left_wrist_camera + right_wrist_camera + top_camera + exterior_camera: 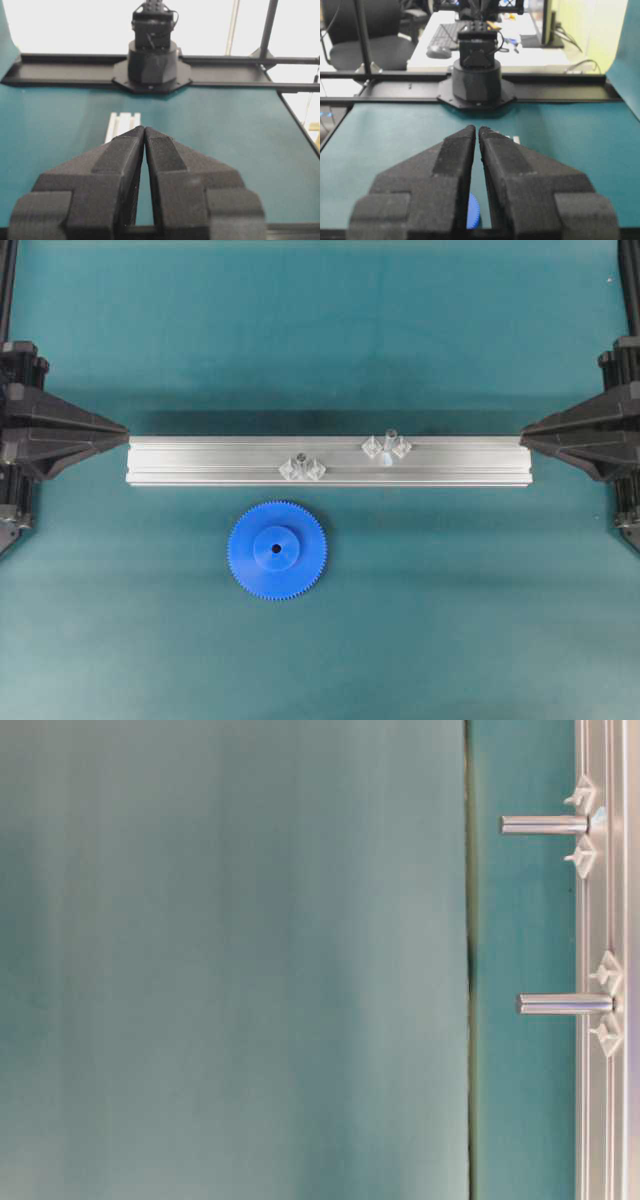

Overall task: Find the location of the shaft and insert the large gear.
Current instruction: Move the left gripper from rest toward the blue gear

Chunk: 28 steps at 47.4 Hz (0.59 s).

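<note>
1. The left end effector (122, 430) sits at the 9 o'clock end of the aluminium rail (200, 462). Its two fingers are pressed together and hold nothing.
2. The right end effector (527, 430) sits at the 3 o'clock end of the rail. It is closed up too, with nothing in it.
3. The large gear (277, 549) lies flat on the green bench (480, 620), just beside the rail on its 6 o'clock side. Nothing touches it.
4. The shaft (389, 440) stands up on the rail between two clear diamond pieces, toward 3 o'clock.
5. A second peg (299, 461) with a darker tip stands nearer the gear. I think the gear could end up on that wrong peg, because it is closer.
6. The gear is flat and thin, so fingers may slip off its toothed edge.
7. The centre hole is small. If the gear tilts, it may jam on the shaft tip.
</note>
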Each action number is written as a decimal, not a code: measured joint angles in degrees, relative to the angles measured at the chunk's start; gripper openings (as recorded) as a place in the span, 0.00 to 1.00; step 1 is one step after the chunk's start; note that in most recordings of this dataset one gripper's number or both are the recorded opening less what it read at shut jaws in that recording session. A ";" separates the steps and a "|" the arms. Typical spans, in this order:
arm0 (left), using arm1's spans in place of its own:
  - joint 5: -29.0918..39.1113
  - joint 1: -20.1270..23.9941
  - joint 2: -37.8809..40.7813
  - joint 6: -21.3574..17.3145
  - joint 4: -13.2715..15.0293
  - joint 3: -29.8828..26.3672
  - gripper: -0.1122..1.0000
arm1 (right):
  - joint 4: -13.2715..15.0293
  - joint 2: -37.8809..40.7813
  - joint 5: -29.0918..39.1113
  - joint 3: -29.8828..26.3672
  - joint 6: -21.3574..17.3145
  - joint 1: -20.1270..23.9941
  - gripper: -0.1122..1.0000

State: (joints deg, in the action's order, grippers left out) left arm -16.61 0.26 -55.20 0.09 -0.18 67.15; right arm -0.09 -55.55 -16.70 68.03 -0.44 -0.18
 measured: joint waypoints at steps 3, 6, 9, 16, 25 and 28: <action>0.00 -0.09 0.26 0.09 -0.26 0.09 0.18 | -0.35 0.00 0.26 0.18 -0.09 0.00 0.19; 0.00 -0.09 0.79 0.18 -0.53 0.09 0.11 | -1.67 0.00 1.93 0.53 -0.35 0.00 0.13; 0.00 -0.09 1.32 0.26 -0.62 0.18 0.10 | -2.29 0.09 3.87 1.14 -1.49 -0.18 0.13; 1.76 -0.18 2.81 0.26 -0.62 -0.44 0.10 | -2.46 -0.26 7.29 1.41 -3.96 -0.18 0.13; 7.21 -1.49 5.89 0.97 -0.62 -3.34 0.10 | -2.37 -0.88 9.40 1.58 -4.13 -0.26 0.13; 9.14 -2.46 7.29 1.14 -0.62 -4.48 0.10 | -2.37 -0.79 10.20 1.58 -4.13 -0.26 0.13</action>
State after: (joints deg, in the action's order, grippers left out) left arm -7.47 -2.20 -47.90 1.23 -0.79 62.67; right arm -2.46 -56.34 -6.50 69.61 -4.57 -0.44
